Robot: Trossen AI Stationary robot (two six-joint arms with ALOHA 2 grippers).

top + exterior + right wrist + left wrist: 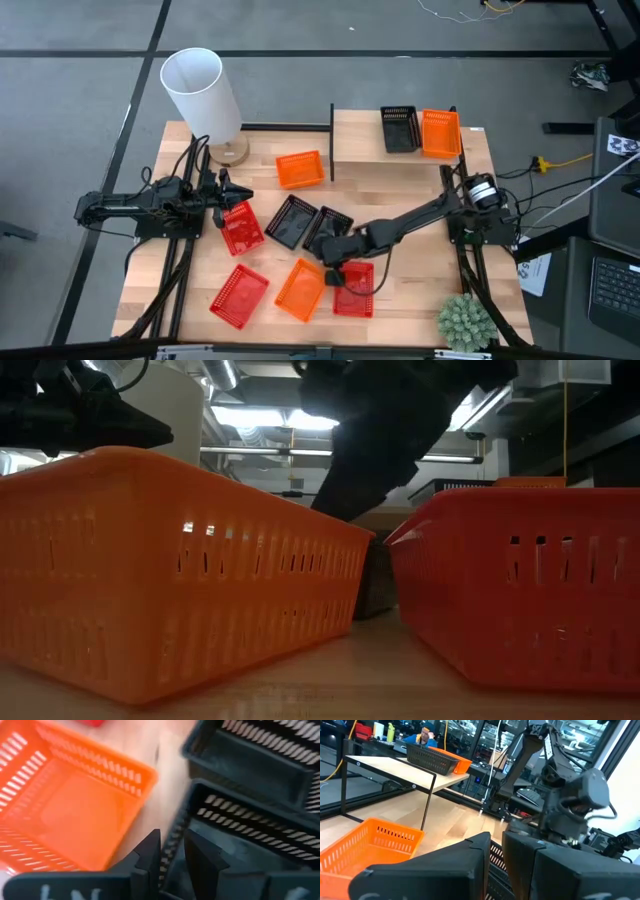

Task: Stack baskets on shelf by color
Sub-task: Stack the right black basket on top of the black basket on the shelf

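With my right gripper [172, 851] part open over the black basket's [235, 835] wall mid-table, I'd lower it, close it on the wall, then lift straight up, clear of the orange basket [75, 805] beside it.

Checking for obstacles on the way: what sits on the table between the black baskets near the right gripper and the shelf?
Bare wood only, between the black baskets and the shelf, per the high view.

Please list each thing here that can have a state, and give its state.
Right gripper: part open, at black basket wall.
Left gripper: nearly shut, empty.
Shelf: holds one black basket, one orange basket.
Red basket: on table, unstacked.
White cylinder: upright.
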